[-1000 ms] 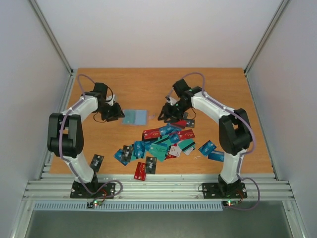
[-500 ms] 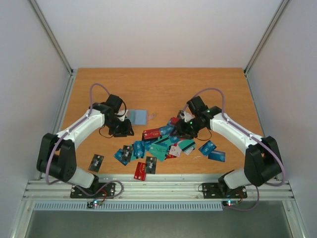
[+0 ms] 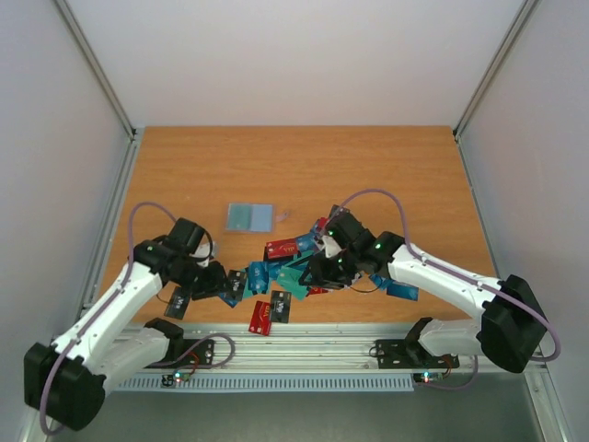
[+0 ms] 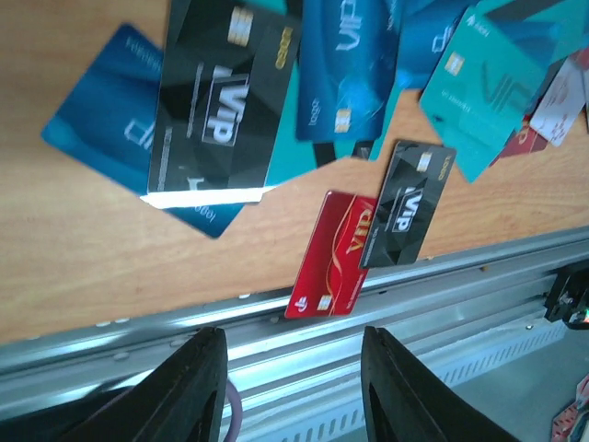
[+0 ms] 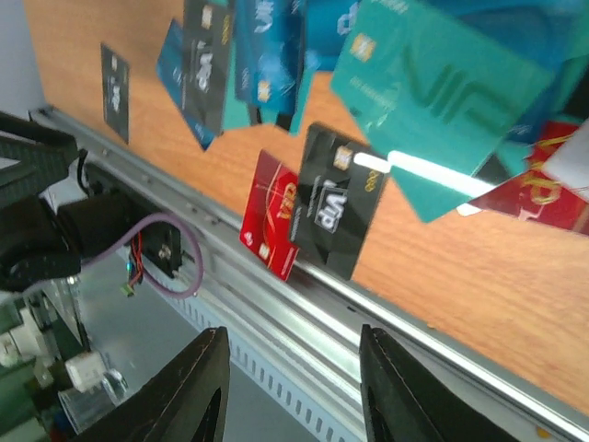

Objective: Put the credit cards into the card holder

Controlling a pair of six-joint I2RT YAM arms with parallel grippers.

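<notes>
The credit cards lie in a loose heap at the table's near middle, in red, blue, teal and black. A red card and a black card lie by the front edge. The card holder lies open and flat beyond the heap, its light blue inside up. My left gripper hovers open over the heap's left end and holds nothing. In the left wrist view my left gripper frames the red card. My right gripper is open and empty over the heap's middle. My right gripper looks past a black card.
A lone black card lies near the front left, beside my left arm. Blue cards sit under my right forearm. The metal rail runs along the table's near edge. White walls close in the sides and back.
Both arms have swung back from beside the card holder toward the near edge, and now hang low over the heap of cards. Both grippers stayed open and empty.
</notes>
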